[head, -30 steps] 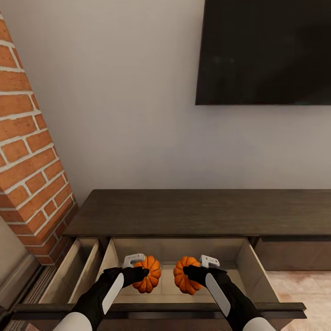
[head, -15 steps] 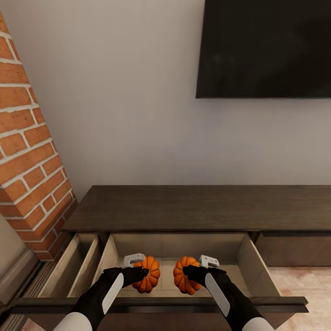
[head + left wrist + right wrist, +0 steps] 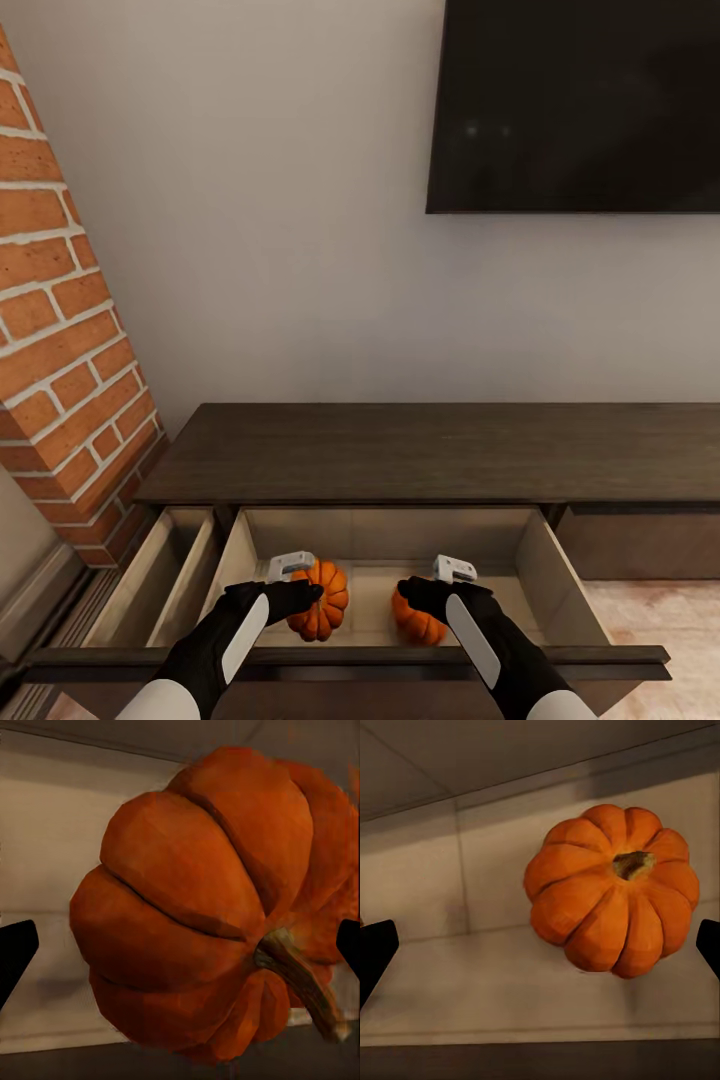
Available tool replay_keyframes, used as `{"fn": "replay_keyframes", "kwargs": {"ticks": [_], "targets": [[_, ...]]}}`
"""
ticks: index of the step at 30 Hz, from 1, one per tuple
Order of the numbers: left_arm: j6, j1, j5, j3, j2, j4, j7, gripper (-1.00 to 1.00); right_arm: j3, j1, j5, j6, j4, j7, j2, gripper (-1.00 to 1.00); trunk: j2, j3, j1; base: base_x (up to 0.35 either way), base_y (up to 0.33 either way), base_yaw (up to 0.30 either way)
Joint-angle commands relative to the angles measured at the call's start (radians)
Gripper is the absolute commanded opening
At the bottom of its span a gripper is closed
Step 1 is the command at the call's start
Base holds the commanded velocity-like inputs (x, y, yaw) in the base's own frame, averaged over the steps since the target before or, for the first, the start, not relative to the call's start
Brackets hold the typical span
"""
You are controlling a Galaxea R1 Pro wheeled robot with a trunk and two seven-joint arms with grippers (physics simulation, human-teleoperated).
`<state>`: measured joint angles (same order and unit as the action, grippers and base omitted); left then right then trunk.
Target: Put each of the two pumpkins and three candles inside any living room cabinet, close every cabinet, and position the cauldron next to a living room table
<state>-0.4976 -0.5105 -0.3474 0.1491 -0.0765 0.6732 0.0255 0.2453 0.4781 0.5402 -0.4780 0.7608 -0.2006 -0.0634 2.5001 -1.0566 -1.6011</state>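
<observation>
Both arms are reaching into the open middle drawer (image 3: 530,560) of the dark wood cabinet (image 3: 430,450), low in the centre of the head view. The left gripper (image 3: 300,585) is open and has just let go of the left pumpkin (image 3: 322,600), which is just left of centre above the drawer floor. In the left wrist view that pumpkin (image 3: 214,907) is sitting right between the two black fingertips at the frame edges, stem pointing toward the lower right.

The right gripper (image 3: 432,592) is open too: in the right wrist view the fingertips are spread wide at both edges and the right pumpkin (image 3: 615,889) is sitting clear of them, centre right, stem up, with pale drawer floor all around it. So I'm reading that one as let go and resting in the drawer; in the head view it (image 3: 418,622) is peeking out below the right wrist.

How I'd handle this step: the left side is the one to finish. Keep the gripper open, let the pumpkin settle, and keep it apart from the other one so they don't knock and roll. Then lift both arms straight up and out, clearing the front rail along the bottom of the frame. A second drawer (image 3: 165,580) is standing open at lower left and will need closing too.
</observation>
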Motion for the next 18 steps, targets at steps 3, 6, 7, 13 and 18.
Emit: {"fn": "replay_keyframes", "kwargs": {"ticks": [3, 6, 7, 13, 18], "targets": [[-0.004, 0.0, -0.005, 0.0, 0.001, 0.002, 0.003, 1.0, 0.003, 0.0, 0.011, -0.002, 0.002, -0.01, 0.001, 1.0, 0.0, -0.001, 0.0, 0.0, 0.0, 0.0], [-0.005, 0.0, -0.005, 0.0, 0.001, 0.002, 0.004, 1.0, 0.003, 0.0, 0.011, -0.003, 0.002, -0.01, 0.001, 1.0, 0.0, -0.001, 0.0, 0.0, 0.0, 0.0], [-0.005, 0.0, -0.005, 0.0, 0.001, 0.002, 0.004, 1.0, 0.003, 0.0, 0.011, -0.003, 0.002, -0.01, 0.001, 1.0, 0.0, -0.001, 0.0, 0.0, 0.0, 0.0], [-0.006, 0.0, -0.005, -0.002, 0.003, 0.009, 0.004, 1.0, 0.003, 0.0, 0.011, -0.003, 0.002, -0.01, 0.001, 1.0, 0.0, -0.001, 0.0, 0.0, 0.0, 0.0], [-0.007, -0.001, -0.005, -0.001, 0.003, 0.011, 0.004, 1.0, 0.003, 0.0, 0.011, -0.004, 0.002, -0.01, 0.001, 1.0, -0.014, 0.013, 0.009, 0.0, 0.0, 0.0]]}}
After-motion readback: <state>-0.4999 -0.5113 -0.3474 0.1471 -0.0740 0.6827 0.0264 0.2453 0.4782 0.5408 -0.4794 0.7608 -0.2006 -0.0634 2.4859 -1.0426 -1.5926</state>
